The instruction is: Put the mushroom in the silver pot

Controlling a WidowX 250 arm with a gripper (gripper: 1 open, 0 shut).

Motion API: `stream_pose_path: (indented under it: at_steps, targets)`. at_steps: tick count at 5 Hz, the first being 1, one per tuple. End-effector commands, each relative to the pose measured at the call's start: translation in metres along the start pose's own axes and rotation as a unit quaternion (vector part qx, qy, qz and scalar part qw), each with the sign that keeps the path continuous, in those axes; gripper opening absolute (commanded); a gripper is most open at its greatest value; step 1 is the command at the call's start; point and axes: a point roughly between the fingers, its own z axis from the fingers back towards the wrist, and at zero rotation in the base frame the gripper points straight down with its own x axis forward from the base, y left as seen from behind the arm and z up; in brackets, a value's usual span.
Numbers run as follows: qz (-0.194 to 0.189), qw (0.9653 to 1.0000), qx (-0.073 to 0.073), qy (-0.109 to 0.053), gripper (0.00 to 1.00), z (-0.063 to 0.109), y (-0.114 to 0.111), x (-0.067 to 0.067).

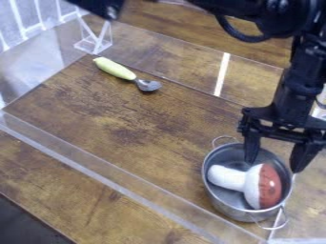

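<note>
Mushroom (254, 181) lying on its side inside the silver pot (227, 201), gripper (281, 159) spread wide and empty just above it. Risk on withdrawal: a fingertip catching the pot rim or cap, tipping the pot across the counter (114, 133)

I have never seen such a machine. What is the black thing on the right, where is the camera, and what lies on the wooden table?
The black thing is a robot arm. Its end effector, a two-fingered claw, points down with its fingers spread open and holds nothing. One camera looks down at the table from the side. Under the claw stands a silver pot; the mushroom lies inside it on its side. Farther left lies a spoon with a yellow-green handle. Low clear walls edge the table.
</note>
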Motion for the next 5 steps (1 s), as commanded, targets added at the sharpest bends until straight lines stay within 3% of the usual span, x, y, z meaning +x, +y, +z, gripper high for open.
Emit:
stream_pose_path:
  at_steps: [1, 3, 5]
  targets:
    - [0.008, 0.9994, -0.022, -0.024, 1.00, 0.022, -0.008, 0.012]
    - [-0.035, 0.9984, -0.024, -0.038, 1.00, 0.027, 0.008, 0.034]
    - [-0.086, 0.9936, -0.036, -0.064, 1.00, 0.070, 0.010, 0.036]
